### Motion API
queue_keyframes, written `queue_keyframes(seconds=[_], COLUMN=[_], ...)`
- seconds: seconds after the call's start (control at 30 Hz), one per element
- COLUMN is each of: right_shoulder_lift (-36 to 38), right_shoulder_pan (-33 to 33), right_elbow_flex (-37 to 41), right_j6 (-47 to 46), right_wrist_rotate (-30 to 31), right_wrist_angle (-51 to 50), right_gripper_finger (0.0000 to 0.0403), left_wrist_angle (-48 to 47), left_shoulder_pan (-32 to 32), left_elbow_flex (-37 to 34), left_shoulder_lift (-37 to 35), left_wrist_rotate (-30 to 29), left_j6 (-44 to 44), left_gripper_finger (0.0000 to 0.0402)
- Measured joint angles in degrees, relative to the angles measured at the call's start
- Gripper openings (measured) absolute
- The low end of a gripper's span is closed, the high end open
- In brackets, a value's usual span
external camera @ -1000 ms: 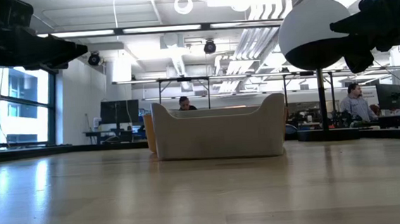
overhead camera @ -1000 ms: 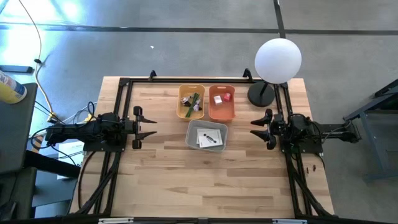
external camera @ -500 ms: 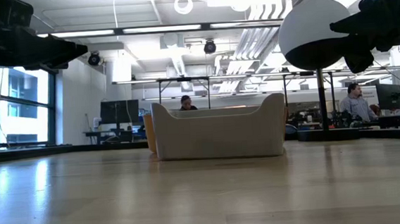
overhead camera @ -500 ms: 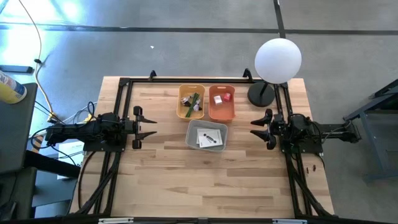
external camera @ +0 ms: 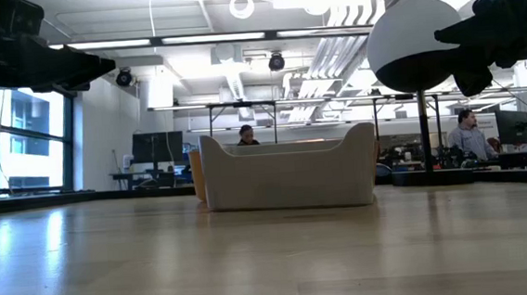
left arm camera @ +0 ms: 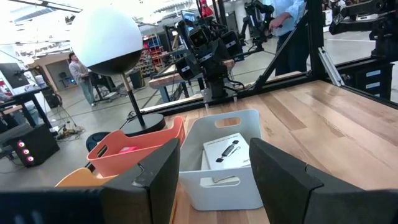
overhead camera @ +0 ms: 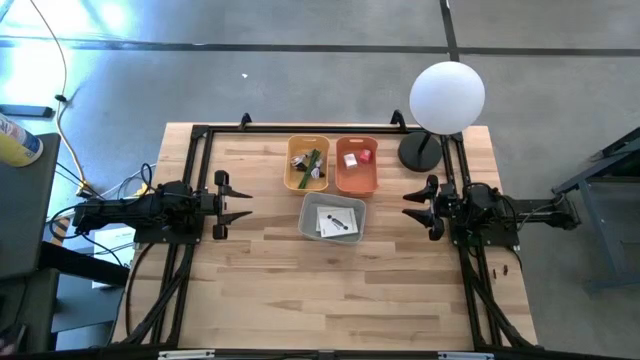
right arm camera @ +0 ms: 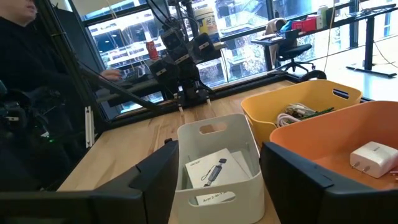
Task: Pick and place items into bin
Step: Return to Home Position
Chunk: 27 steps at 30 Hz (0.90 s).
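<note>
Two end effectors are being held above the bench (overhead camera: 300, 290), facing each other across it: left end effector (overhead camera: 245, 204) & right end effector (overhead camera: 406, 205), each w/ fingers being held wide, nothing gripped. Gray bin (overhead camera: 333, 197) is sitting directly between them, just ahead of each, w/ 2 white flat packets (overhead camera: 338, 222) lying inside. Yellow bin (overhead camera: 290, 150), carrying long green item (overhead camera: 311, 160) & coiled cables (overhead camera: 316, 172), and orange bin (overhead camera: 357, 181), carrying red cube (overhead camera: 365, 155) & white cube (overhead camera: 350, 159), are sitting side by side just past the gray bin, off the line between the end effectors. Globe lamp (overhead camera: 447, 97) is standing near the right end effector.
</note>
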<state>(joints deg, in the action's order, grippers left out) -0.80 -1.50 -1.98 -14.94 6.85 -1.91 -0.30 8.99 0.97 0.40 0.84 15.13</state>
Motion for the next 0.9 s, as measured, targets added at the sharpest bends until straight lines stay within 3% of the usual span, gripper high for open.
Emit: queue_keyframes(seconds=[0.9], right_shoulder_lift=[0.0], right_shoulder_pan=[0.0], right_elbow_flex=[0.0], right_j6=[0.0], right_wrist_rotate=[0.0], right_wrist_angle=[0.0], right_gripper_finger=[0.0216], left_wrist_angle=[0.0], left_shoulder_pan=[0.0], left_elbow_flex=[0.0], left_shoulder_lift=[0.0], left_wrist_rotate=[0.0], left_j6=[0.0], left_gripper_finger=[0.0182])
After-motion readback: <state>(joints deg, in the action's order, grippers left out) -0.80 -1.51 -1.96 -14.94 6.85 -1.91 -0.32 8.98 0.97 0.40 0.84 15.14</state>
